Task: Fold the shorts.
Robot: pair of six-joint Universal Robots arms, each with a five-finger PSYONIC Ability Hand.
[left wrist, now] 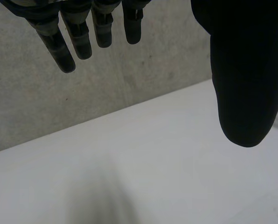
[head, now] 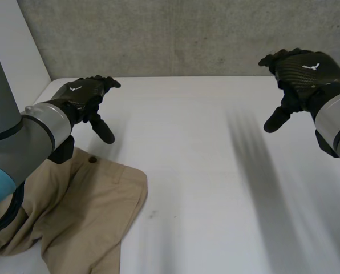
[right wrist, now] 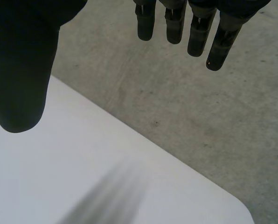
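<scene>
Tan shorts with a dark button lie crumpled at the table's near left, partly under my left arm. My left hand hovers above the table just beyond the shorts, fingers straight and thumb apart, holding nothing. At the far right my right hand hangs over the table, well away from the shorts. Its fingers are straight, its thumb spread, and it is empty.
The white table stretches bare from the shorts to the right side. A grey concrete wall rises behind its far edge. The table's far right corner lies below my right hand's fingertips.
</scene>
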